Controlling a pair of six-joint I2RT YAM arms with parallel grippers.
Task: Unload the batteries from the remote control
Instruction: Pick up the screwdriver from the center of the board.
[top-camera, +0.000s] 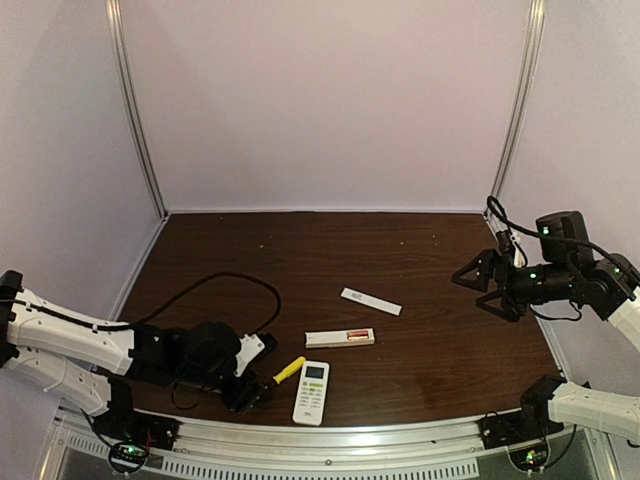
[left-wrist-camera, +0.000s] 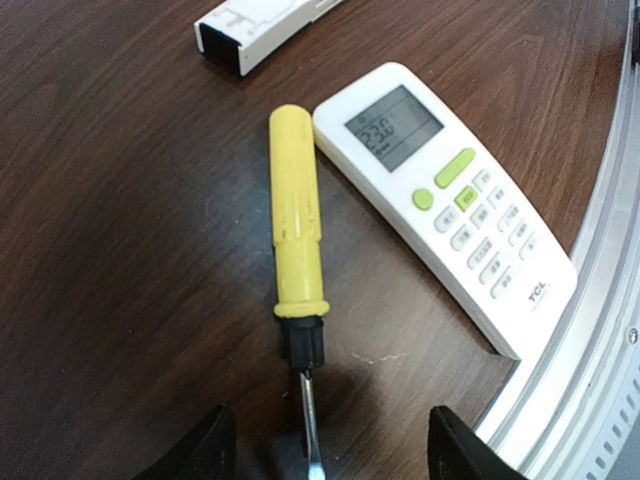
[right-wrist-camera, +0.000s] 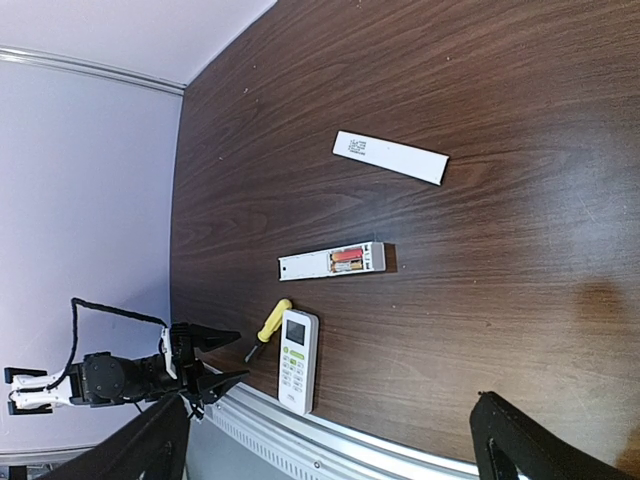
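Observation:
A long white remote control (top-camera: 340, 338) lies back-up mid-table with its compartment open. Two gold-and-red batteries (top-camera: 356, 336) sit inside it, also seen in the right wrist view (right-wrist-camera: 348, 260). Its small white cover (top-camera: 371, 301) lies apart, further back. My left gripper (top-camera: 258, 385) is open and empty, low over the table, with the steel shaft of the yellow-handled screwdriver (left-wrist-camera: 297, 220) lying between its fingers (left-wrist-camera: 200, 452). My right gripper (top-camera: 482, 287) is open and empty, raised at the right side, far from the remote.
A second white remote with a display and green buttons (left-wrist-camera: 450, 210) lies beside the screwdriver, close to the aluminium front rail (left-wrist-camera: 600, 300). A black cable (top-camera: 230, 285) loops over the left of the table.

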